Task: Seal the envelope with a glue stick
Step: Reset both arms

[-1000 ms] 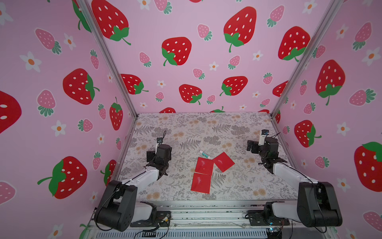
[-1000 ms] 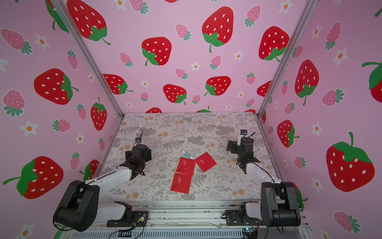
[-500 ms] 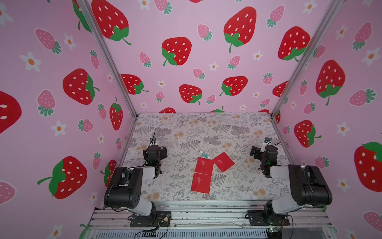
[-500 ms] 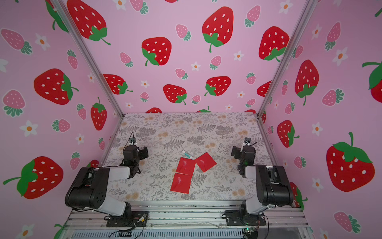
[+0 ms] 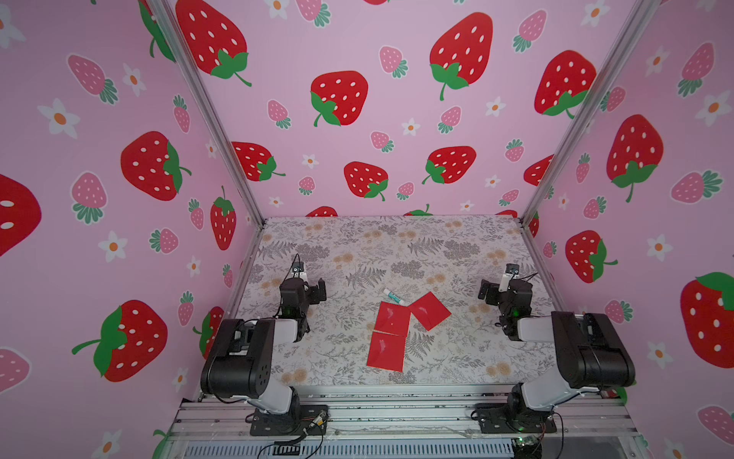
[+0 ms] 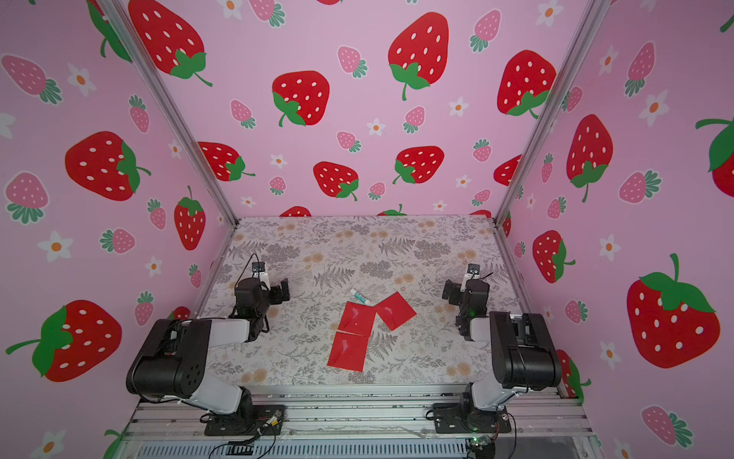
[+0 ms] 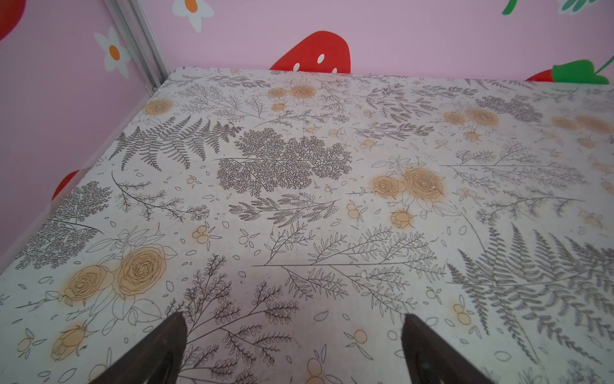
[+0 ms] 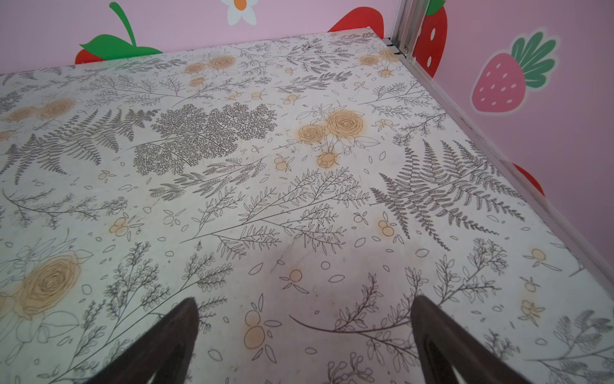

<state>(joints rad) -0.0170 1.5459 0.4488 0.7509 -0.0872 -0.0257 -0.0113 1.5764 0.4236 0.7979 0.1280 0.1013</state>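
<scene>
The glue stick (image 5: 394, 296) (image 6: 361, 297), a small white tube with a teal band, lies flat mid-table. It touches the far edge of the red envelope (image 5: 393, 321) (image 6: 357, 321). A second red piece (image 5: 386, 351) lies end to end nearer the front, and a third (image 5: 429, 310) sits diamond-wise to the right. I cannot tell whether the pieces are joined. My left gripper (image 5: 317, 292) (image 6: 281, 293) (image 7: 294, 319) hangs open and empty far left of them. Far to their right, my right gripper (image 5: 485, 292) (image 6: 449, 292) (image 8: 305, 302) is open too, over bare cloth.
The floral tablecloth (image 5: 397, 246) covers the table, walled in by pink strawberry panels on three sides. Metal corner posts (image 5: 556, 159) rise at the back corners. An aluminium rail (image 5: 397, 413) with both arm bases runs along the front edge.
Both arms have lowered their grippers a little over the table. The grippers stayed open. The envelope pieces and the glue stick have not moved.
</scene>
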